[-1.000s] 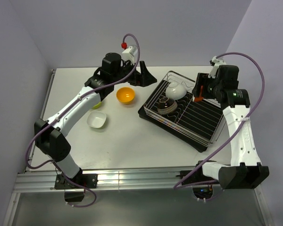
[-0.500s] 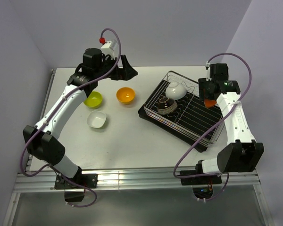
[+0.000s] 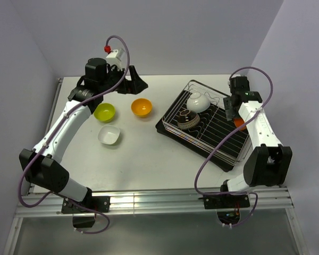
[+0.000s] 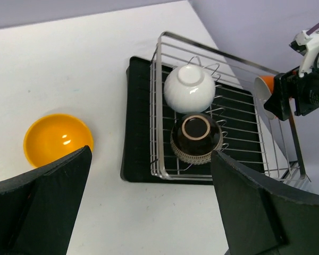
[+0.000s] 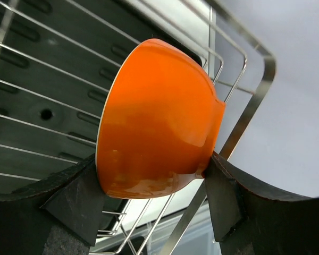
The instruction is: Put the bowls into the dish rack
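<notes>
Two are sitting at the dish rack's (image 3: 219, 139) far end: white bowl (image 4: 189, 88), brown bowl (image 4: 196, 137). Right claw (image 5: 149, 183) is gripping an orange bowl (image 5: 159, 117) on edge at the rack's right rim, bare wires lying just inward. Left claw (image 4: 149, 212) is gaping wide, empty.

You have a white table (image 3: 149, 154). On its left part three bowls stand mouth up: a green bowl (image 3: 105, 112), a yellow-orange bowl (image 3: 141, 107) near it on the right, and a white bowl (image 3: 109, 135) nearer to you. The rack (image 3: 223, 133) stands on the right part, turned at an angle.
</notes>
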Controlling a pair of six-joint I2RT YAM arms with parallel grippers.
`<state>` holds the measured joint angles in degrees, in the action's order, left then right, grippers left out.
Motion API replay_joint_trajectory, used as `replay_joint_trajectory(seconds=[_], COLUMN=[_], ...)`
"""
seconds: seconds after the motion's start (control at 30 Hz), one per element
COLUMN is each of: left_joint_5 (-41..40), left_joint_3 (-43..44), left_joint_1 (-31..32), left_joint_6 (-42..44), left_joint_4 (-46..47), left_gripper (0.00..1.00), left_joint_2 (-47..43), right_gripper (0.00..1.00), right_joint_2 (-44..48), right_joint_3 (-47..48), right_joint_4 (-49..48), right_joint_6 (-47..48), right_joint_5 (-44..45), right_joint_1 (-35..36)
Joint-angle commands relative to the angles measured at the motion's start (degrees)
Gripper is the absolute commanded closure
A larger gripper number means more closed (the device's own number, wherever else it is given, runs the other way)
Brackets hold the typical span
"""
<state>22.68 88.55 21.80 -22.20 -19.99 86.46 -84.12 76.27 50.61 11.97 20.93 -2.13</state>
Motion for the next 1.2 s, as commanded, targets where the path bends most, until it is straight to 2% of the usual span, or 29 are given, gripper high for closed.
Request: replay_joint_trajectory(seconds=[0.0,0.63,0.9,0.93,0.97,1.07,1.17], left_joint_5=[2.45,6.85,6.68,6.59,6.50,6.33,6.41], left_joint_3=[-1.89,-5.85,-6.11,-6.02,-5.94,-6.20,-6.64], left_joint_1=[-2.11,-7.39,-8.00,-8.00,-8.00,-8.09,-8.18], left_joint_6=[-0.74,-2.68,-3.03,-2.77,-2.68,-2.41,-2.33], left_joint_4=[1.88,3.99,4.35,4.17,3.99,3.82,3.90], left_gripper=[0.00,0.01,0.00,0.01,0.01,0.00,0.01], left_joint_2=[-2.52,-2.87,-2.61,-2.61,-2.61,-2.96,-3.22], right_gripper=[1.00,1.00,1.00,0.99,0.92,0.86,0.72], right_joint_2=[-0.08,-4.21,-6.32,-6.76,-7.46,-8.25,-9.22], right_joint_3=[-1.38,-8.59,-10.00,-10.00,-9.83,-9.48,-8.95], right_joint_4=[-2.79,-9.65,-8.60,-8.34,-8.16,-7.55,-6.75], right_joint_6=[0.95,3.68,2.98,2.80,2.36,1.75,1.22], right_joint_5=[3.68,14.49,16.25,16.25,16.08,15.73,14.93], right_joint_1=[-0.24,0.20,0.20,0.11,0.20,0.20,0.37])
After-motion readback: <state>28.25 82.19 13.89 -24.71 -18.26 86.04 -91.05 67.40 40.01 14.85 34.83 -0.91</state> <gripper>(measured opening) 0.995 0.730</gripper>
